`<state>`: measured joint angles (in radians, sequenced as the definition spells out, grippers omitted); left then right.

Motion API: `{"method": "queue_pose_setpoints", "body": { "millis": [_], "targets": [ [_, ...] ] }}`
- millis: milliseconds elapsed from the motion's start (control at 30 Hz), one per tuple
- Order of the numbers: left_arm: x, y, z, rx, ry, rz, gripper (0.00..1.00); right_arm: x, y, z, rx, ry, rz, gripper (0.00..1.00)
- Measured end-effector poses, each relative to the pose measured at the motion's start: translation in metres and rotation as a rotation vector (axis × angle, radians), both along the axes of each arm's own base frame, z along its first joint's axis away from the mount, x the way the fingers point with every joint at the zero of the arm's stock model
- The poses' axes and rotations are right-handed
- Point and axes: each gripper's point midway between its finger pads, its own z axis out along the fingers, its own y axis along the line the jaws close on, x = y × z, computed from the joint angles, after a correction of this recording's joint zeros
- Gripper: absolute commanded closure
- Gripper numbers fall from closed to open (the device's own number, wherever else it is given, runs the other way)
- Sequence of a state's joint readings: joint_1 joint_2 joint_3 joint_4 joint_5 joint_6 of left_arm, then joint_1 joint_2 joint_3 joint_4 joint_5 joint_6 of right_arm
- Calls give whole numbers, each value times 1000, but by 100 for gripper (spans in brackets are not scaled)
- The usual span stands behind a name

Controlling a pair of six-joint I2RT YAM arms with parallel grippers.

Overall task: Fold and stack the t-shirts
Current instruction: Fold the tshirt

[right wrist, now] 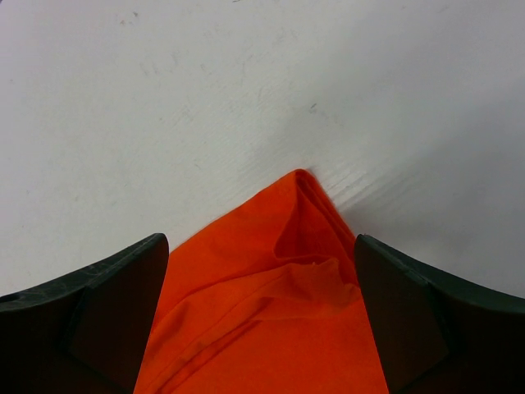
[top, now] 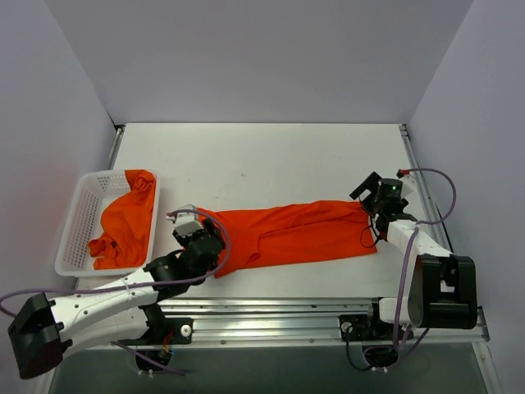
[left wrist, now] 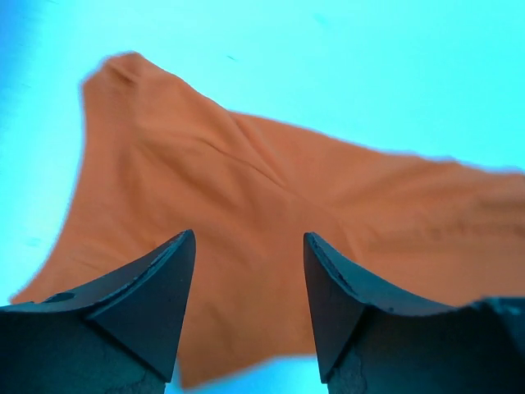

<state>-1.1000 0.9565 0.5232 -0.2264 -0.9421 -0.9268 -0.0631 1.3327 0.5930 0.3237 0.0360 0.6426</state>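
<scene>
One orange-red t-shirt [top: 303, 231] lies on the white table as a long band folded lengthwise, running left to right. My left gripper [top: 194, 225] hovers over its left end; in the left wrist view the gripper [left wrist: 248, 238] is open, with the t-shirt [left wrist: 246, 189] lying beneath and nothing clamped. My right gripper [top: 371, 192] is at the band's right end, and in its wrist view the gripper [right wrist: 261, 242] is open with the pointed corner of the t-shirt [right wrist: 271, 328] lying between the fingers [right wrist: 123, 295]. A second t-shirt [top: 127, 222] sits crumpled in the basket.
The white perforated basket [top: 82, 213] stands at the table's left side, close to my left arm. A metal rail [top: 271, 316] runs along the near edge between the arm bases. Pale walls enclose the table on the left, back and right.
</scene>
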Motion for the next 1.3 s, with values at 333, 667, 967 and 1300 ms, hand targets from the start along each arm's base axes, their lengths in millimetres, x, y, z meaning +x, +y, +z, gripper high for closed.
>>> {"method": "queue_pose_setpoints", "body": {
  "millis": [333, 667, 967, 1300],
  "targets": [
    [63, 78, -103, 58, 246, 247, 43, 3, 28, 11, -2, -42, 77, 8],
    [121, 61, -105, -38, 190, 258, 48, 3, 31, 11, -8, -41, 81, 8],
    [169, 72, -107, -90, 197, 300, 72, 4, 29, -1, -18, -10, 72, 8],
    [244, 56, -100, -107, 237, 271, 98, 2, 31, -6, -19, 3, 70, 8]
  ]
}}
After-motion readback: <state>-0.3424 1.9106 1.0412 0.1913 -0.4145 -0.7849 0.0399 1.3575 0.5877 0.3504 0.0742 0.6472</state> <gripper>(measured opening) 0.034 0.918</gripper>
